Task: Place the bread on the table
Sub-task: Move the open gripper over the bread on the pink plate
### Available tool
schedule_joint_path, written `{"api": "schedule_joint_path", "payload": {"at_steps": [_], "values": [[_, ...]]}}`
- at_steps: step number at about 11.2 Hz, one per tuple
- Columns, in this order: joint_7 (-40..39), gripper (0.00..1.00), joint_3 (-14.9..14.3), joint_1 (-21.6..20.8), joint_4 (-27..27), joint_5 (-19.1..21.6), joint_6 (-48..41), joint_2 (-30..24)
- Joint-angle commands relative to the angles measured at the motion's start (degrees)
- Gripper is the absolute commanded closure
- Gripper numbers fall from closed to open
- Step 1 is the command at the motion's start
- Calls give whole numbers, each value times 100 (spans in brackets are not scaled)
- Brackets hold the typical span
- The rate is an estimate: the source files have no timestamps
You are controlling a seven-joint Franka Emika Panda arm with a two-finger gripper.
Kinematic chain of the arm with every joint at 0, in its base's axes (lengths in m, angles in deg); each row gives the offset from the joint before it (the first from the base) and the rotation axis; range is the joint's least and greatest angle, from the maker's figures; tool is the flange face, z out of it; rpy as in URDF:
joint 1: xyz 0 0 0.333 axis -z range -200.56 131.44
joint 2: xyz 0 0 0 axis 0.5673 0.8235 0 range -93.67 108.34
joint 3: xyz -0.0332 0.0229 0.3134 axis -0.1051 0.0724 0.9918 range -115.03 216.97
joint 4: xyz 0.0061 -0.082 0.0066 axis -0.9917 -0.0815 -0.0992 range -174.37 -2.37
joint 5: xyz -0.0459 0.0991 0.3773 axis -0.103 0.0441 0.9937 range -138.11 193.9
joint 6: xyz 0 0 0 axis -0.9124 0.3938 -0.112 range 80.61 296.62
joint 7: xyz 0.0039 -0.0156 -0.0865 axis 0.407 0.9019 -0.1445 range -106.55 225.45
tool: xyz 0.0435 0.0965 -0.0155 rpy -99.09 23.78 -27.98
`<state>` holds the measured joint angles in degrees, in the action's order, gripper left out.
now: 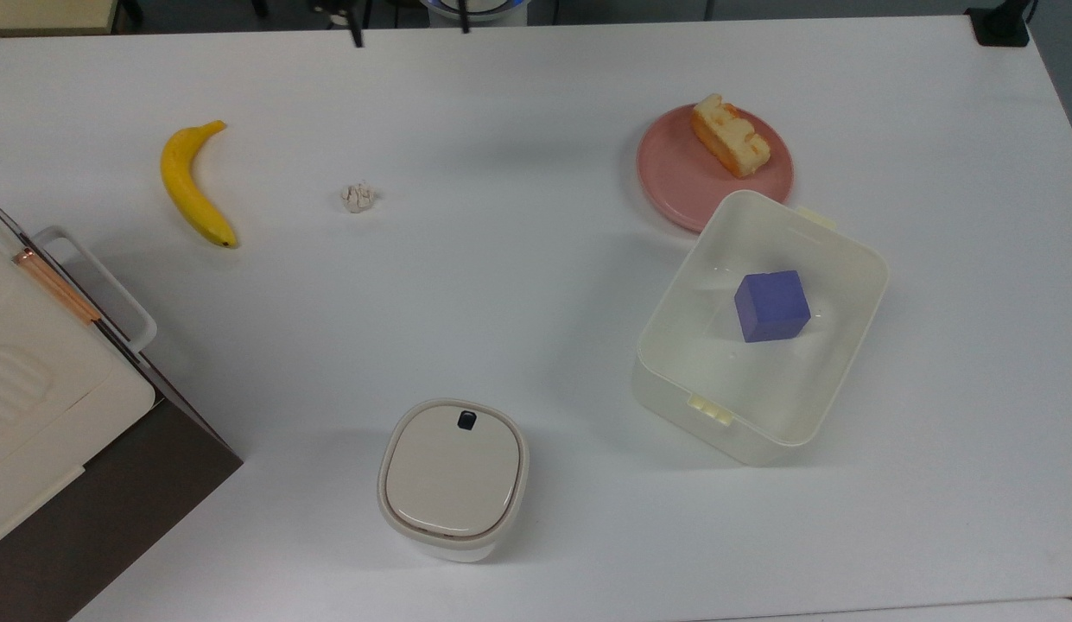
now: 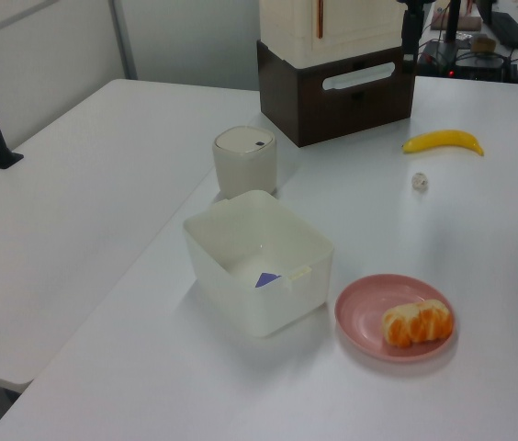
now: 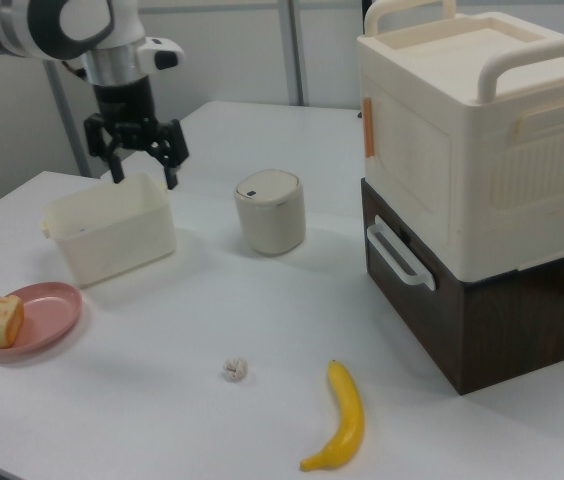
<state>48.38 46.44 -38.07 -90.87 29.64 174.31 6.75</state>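
Top view looks straight down; left and right views face each other across the table (image 1: 536,285) (both oblique).

We're looking at bright, even overhead light here, pretty flat all round. The white desk (image 1: 518,285) looks almost washed out in the top view, with only soft, faint shadows under the open box (image 1: 760,328) and the lidded canister (image 1: 453,479). A vague grey smudge of shadow sits in the upper middle of that frame. The side views are softer and a bit grainy, with the backgrounds slightly out of focus.
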Motion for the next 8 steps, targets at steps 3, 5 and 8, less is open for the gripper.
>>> {"api": "schedule_joint_path", "payload": {"at_steps": [3, 5, 8], "values": [[183, 0, 13, -1211, 31, 133, -173, 85], [349, 0, 294, -1406, 31, 133, -155, 190], [421, 0, 401, -1775, -30, 133, -85, 190]]}}
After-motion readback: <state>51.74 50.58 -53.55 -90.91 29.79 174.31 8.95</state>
